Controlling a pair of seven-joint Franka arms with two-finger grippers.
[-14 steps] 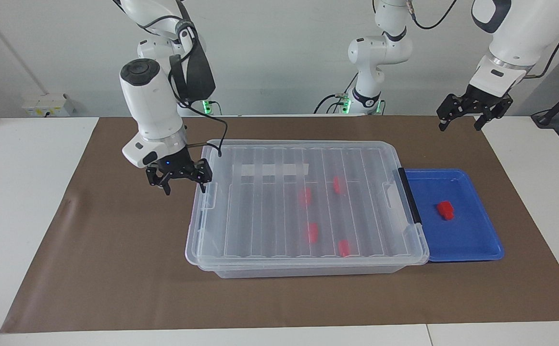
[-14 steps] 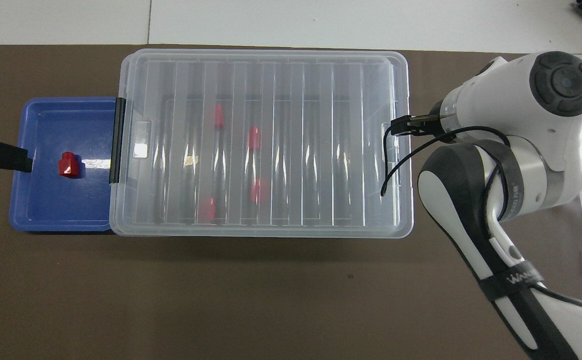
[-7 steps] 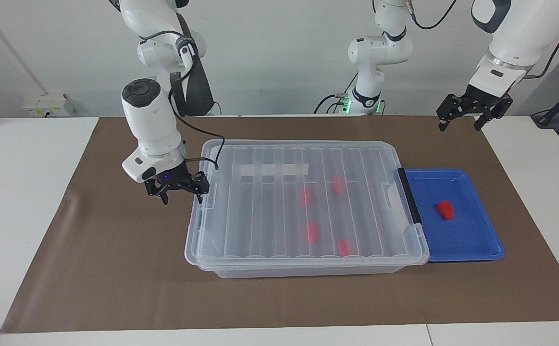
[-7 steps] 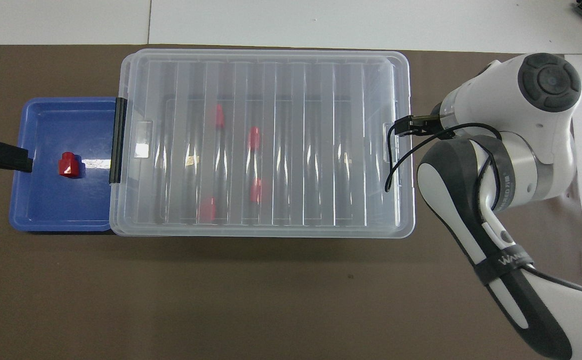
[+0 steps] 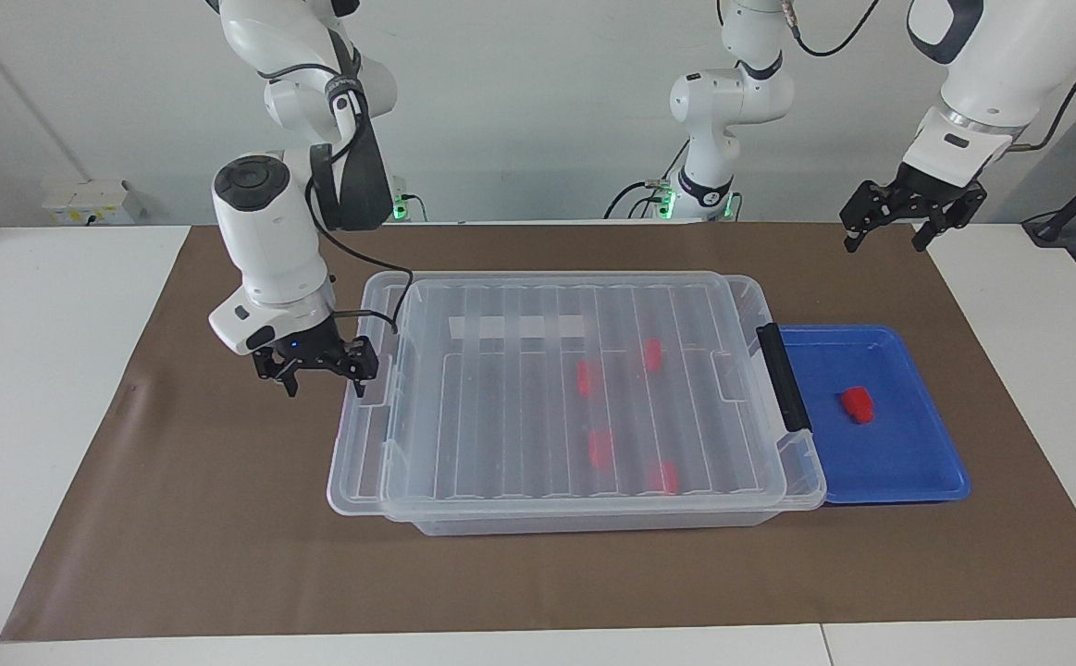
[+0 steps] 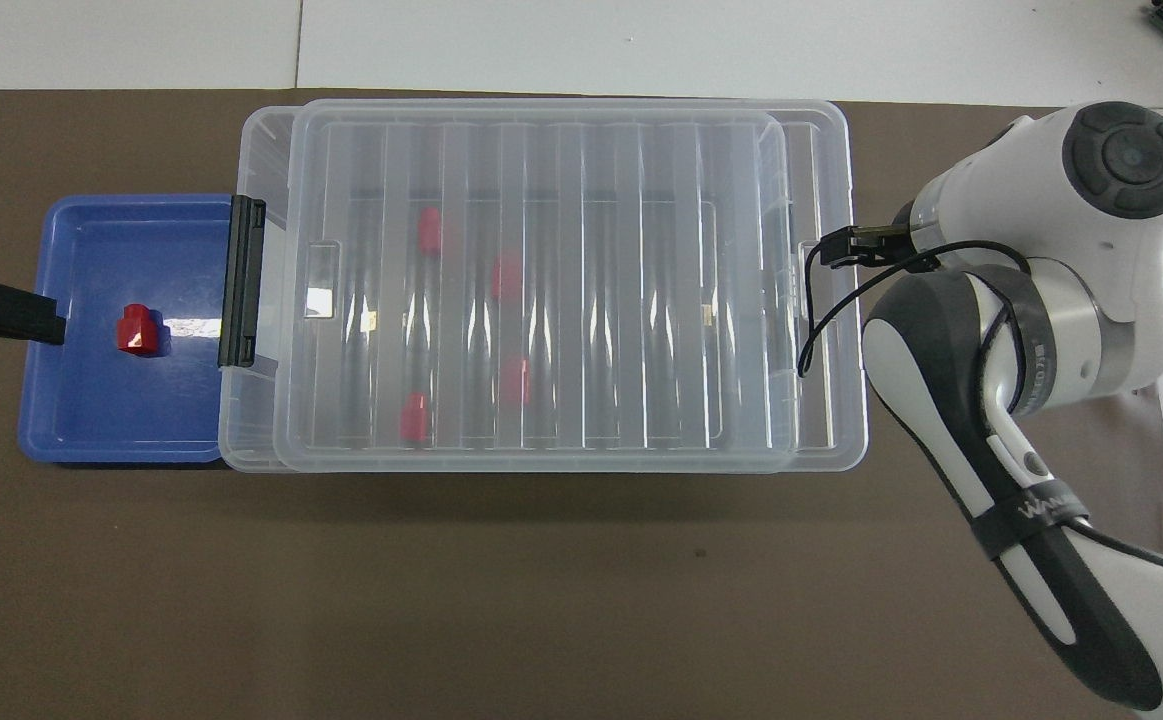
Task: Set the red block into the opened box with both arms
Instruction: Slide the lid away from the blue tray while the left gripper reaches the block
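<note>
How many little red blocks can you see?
5. One red block lies in the blue tray. Four more show through the clear lid inside the box. The ribbed lid could hide others.

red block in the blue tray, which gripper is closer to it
Left. The left gripper hangs in the air over the mat beside the blue tray holding the red block. The right gripper is at the box end toward the right arm.
</note>
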